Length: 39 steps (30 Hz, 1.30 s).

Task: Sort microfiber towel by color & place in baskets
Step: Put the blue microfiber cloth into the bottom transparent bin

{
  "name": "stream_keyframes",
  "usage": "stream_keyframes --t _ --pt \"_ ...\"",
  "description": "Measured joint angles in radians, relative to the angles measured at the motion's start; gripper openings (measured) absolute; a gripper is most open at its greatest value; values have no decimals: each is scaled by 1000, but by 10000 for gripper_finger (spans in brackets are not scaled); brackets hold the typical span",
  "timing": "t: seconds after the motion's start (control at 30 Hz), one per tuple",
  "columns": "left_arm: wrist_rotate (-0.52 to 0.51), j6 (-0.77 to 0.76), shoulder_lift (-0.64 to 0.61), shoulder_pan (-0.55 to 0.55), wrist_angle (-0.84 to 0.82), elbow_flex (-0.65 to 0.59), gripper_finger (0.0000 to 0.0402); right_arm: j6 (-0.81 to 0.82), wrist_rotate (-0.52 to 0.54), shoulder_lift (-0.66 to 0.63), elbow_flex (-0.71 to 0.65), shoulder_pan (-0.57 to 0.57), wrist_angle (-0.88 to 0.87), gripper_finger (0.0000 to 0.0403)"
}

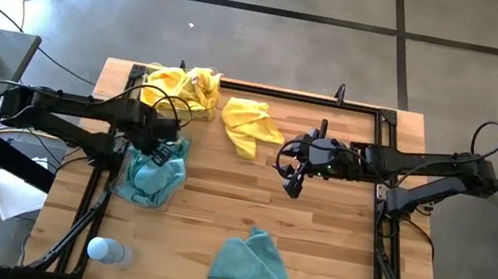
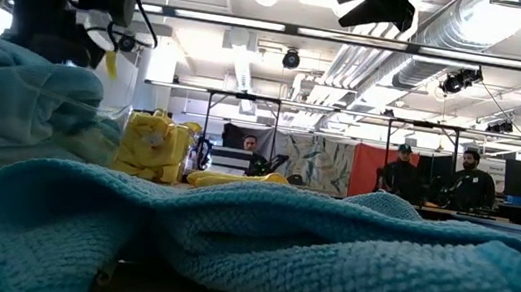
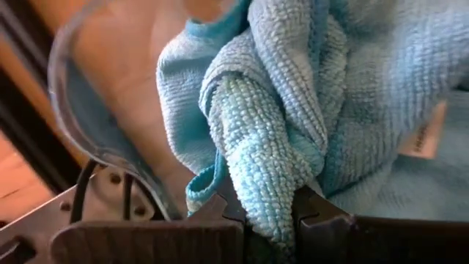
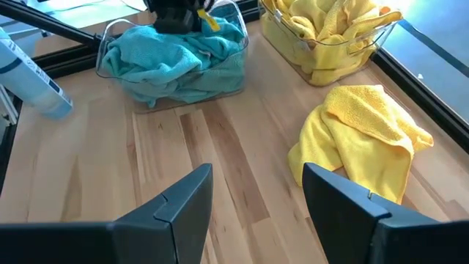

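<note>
My left gripper (image 1: 162, 151) is over the clear basket of teal towels (image 1: 152, 176) at the table's left, shut on a teal towel (image 3: 293, 95) inside it. My right gripper (image 4: 256, 194) is open and empty above the table's middle (image 1: 295, 178), near a loose yellow towel (image 4: 366, 139) that lies crumpled on the wood (image 1: 249, 125). Behind that, a second clear basket (image 1: 182, 88) holds yellow towels (image 4: 330, 29). Another teal towel (image 1: 253, 265) lies bunched near the table's front edge and fills the low view (image 2: 277, 249). My left gripper pinches a bunched fold of the teal towel (image 3: 265, 209) between its two fingers, coming from above. The fold stands up between the fingers. The rest of the towel lies slack on the other teal cloth inside the basket, next to its clear wall (image 3: 80, 110).
A small pale bottle (image 1: 107, 251) stands at the table's front left corner. A black metal frame (image 1: 392, 133) runs along the table's edges. Bare wood lies between the baskets and the front teal towel. People stand in the room beyond the table (image 2: 469, 173).
</note>
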Motion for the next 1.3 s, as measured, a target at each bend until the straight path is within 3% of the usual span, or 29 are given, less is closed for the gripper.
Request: stream_keyframes --t 0.47,0.8,1.0,1.3 --pt "27 -21 113 37 72 -61 28 60 25 1 0 0 -7 206" --pt "77 -5 92 80 53 -58 112 79 25 1 0 0 -27 206" --pt "98 4 75 84 -35 33 150 85 24 10 0 0 -34 206" --pt "105 -36 72 81 -134 188 152 95 22 95 0 0 -42 206"
